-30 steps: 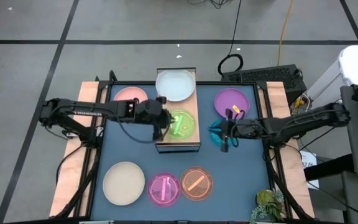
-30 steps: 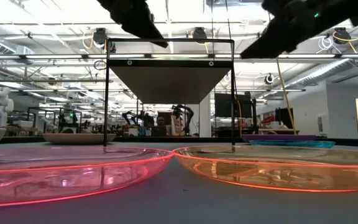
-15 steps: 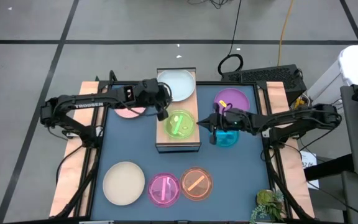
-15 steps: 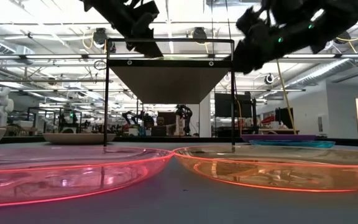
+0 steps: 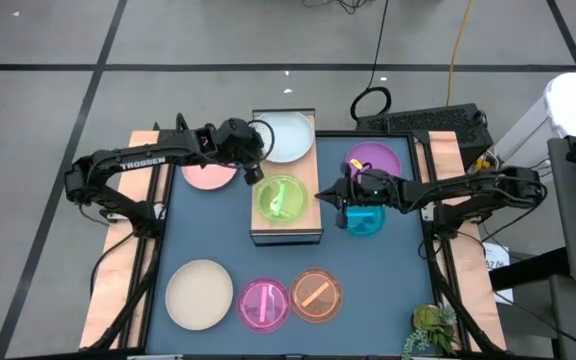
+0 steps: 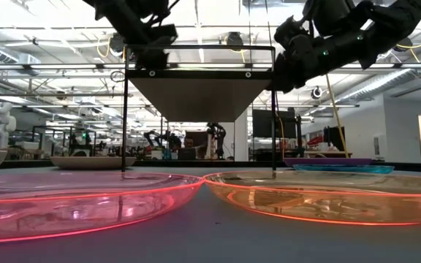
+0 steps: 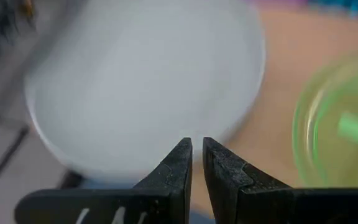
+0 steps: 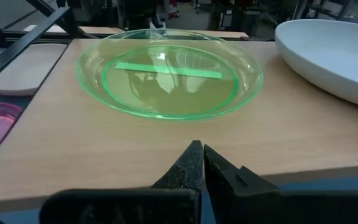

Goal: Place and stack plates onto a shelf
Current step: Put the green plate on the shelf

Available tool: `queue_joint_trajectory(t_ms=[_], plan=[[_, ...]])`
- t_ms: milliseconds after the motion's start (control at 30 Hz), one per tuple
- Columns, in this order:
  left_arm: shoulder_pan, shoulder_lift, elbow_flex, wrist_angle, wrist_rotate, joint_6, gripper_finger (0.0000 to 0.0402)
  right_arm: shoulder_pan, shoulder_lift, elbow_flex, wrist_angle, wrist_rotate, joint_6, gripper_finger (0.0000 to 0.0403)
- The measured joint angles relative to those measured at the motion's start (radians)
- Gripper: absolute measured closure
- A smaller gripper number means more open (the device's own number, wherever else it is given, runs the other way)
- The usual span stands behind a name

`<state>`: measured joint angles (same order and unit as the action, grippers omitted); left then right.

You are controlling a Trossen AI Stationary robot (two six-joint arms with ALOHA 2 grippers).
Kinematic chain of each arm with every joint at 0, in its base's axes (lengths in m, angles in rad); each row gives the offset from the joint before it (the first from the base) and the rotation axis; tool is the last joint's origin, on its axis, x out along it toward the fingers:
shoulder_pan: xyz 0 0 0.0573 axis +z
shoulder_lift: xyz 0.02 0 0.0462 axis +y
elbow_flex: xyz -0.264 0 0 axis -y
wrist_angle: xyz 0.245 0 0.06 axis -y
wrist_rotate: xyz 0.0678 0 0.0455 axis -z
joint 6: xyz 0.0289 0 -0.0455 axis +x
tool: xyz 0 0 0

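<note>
The green plate [image 5: 283, 197] on the shelf [image 5: 305, 228] looks light, stiff, slippery; grip its rim. Right end effector [image 5: 339, 196] shut, empty; left end effector [image 5: 252, 168] nearly closed, empty.

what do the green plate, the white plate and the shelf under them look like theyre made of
Green plate: likely translucent glossy plastic; the wood shows through it and it catches reflections.
White plate: opaque, smooth, soft sheen; plastic or melamine, hard to tell.
Shelf: light wood or wood-look laminate, matte, with faint grain.
</note>
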<state>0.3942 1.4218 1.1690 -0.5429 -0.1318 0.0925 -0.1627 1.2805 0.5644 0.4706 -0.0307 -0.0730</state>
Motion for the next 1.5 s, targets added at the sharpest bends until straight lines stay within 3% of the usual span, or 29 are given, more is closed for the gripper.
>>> queue_joint_trajectory(t_ms=[167, 400, 600, 800, 1367, 1500], plan=[[-0.033, -0.027, 0.0, -0.18, 0.0, -0.066, 0.0355, 0.0, -0.015, 0.0, -0.014, -0.001, -0.02, 0.0403], [-0.143, -0.037, 0.0, -0.217, -0.002, -0.075, 0.0355, 0.0, -0.017, 0.0, -0.012, -0.001, -0.026, 0.0403], [-0.173, -0.032, -0.047, -0.197, -0.076, -0.108, 0.0355, 0.0, -0.017, 0.0, -0.012, -0.001, -0.026, 0.0403], [-0.178, -0.034, -0.085, -0.133, -0.02, -0.106, 0.0355, 0.0, -0.017, 0.0, -0.011, -0.001, -0.026, 0.0403], [-0.234, -0.033, -0.095, -0.087, 0.002, -0.094, 0.0355, 0.0, -0.017, 0.0, -0.011, -0.001, -0.026, 0.0403], [-0.225, -0.034, -0.095, -0.089, -0.075, -0.051, 0.0355, 0.0, -0.03, 0.0, -0.021, -0.001, -0.026, 0.0403]])
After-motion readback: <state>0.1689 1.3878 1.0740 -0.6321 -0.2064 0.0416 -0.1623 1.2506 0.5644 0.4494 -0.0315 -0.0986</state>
